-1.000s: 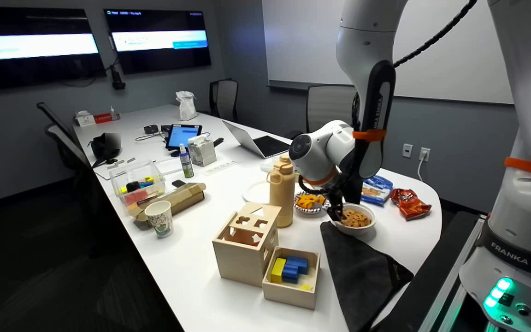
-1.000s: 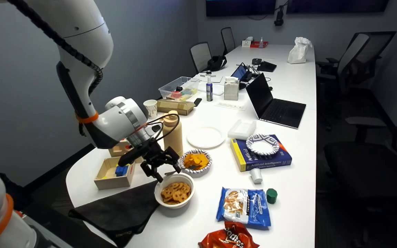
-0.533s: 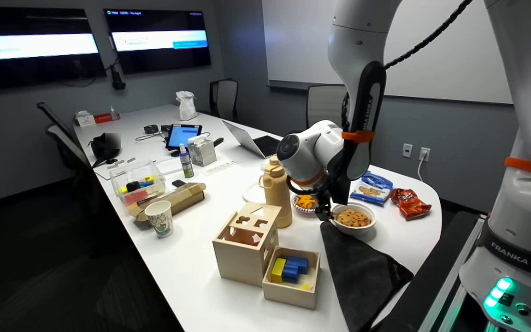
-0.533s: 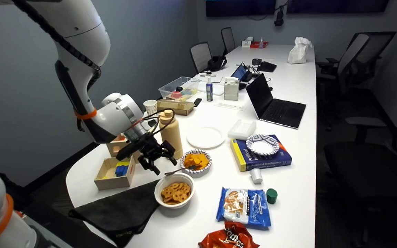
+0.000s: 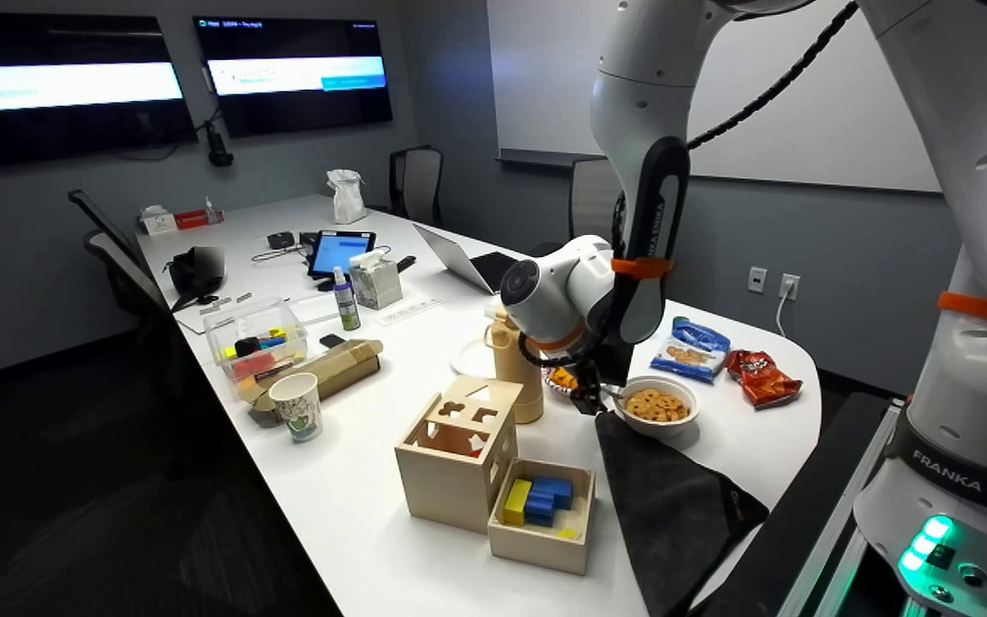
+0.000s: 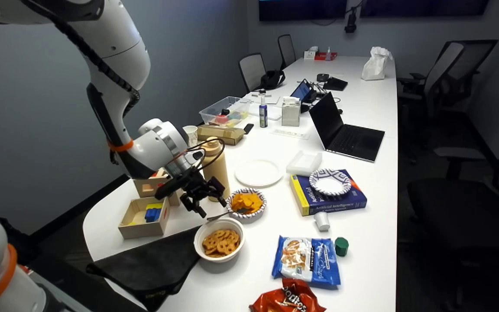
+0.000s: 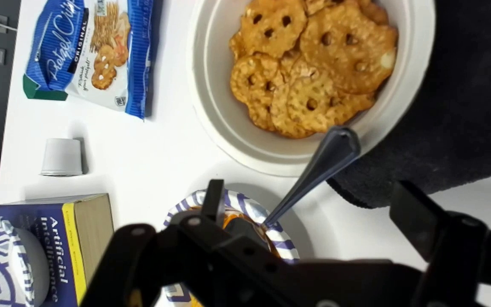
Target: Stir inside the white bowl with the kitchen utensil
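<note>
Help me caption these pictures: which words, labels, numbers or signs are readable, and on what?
"Pretzel Crisp", cut off: blue bag
"ORIGINAL": blue bag
"Rethink your pretzel!": blue bag
"Artificial Intelligence": book
Perhaps "A Modern Approach", tiny and blurred: book
"FRANKA EMIKA": robot base, robot arm
"OYOTA", "SEARCH", cut off: wall screen
Perhaps "Doritos", creased: red bag
Too blurred or small: other screen, black cloth, spray bottle, blue bag's fine print.
</note>
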